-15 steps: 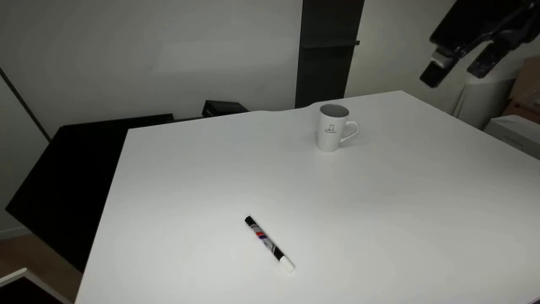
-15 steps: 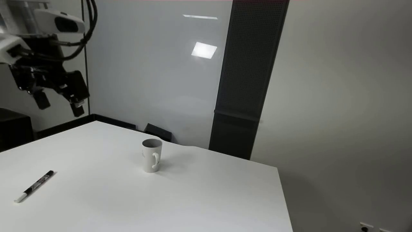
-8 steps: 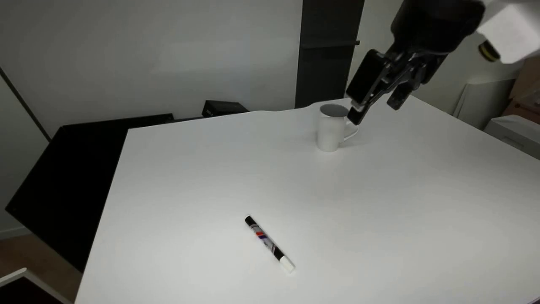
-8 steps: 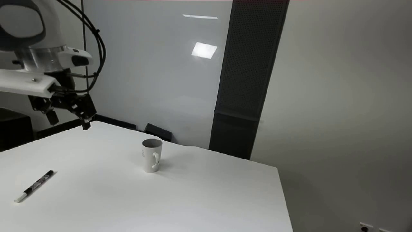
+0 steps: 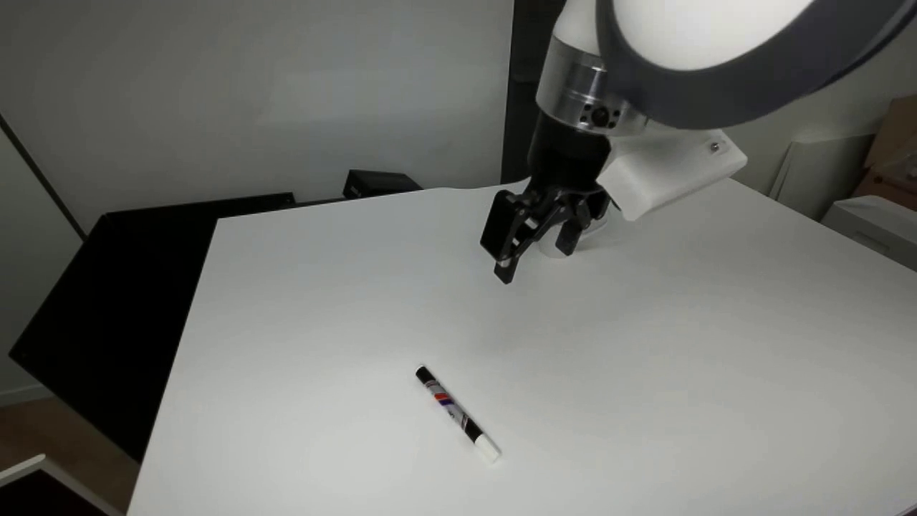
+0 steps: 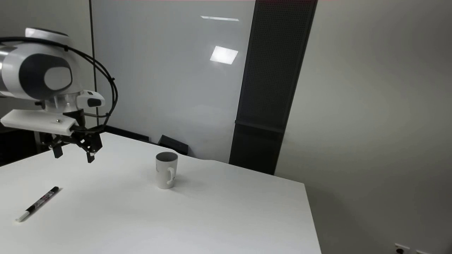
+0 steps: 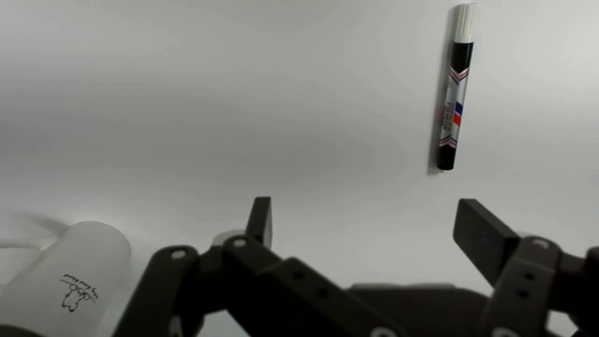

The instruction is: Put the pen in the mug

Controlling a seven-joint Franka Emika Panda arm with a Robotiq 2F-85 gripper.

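In an exterior view, a white table (image 6: 219, 218) fills the lower part of the frame, and the mug (image 6: 163, 173) stands upright on it left of centre, its handle toward the right and its grey inside showing at the rim. The pen (image 6: 37, 204) lies flat on the table at the lower left, its white end toward the bottom left corner. Higher at the left of the frame, the gripper (image 6: 74, 156) hangs over the table below the white arm (image 6: 46, 79), its jaws spread apart and pointing down. In an exterior view, a black box (image 5: 381, 184) shows behind the table's far edge at the upper middle. The arm extends from the upper right, and the gripper, its jaws parted, covers most of the mug; bits of base and handle show past it. The pen lies slantwise at the lower middle, well apart from the gripper, with red and blue marks on its barrel. In the wrist view, the gripper is at the bottom, with a wide gap between its jaws. The pen lies at the upper right, white end uppermost in the frame. The mug, cut off at the lower left, shows a small line drawing with lettering.
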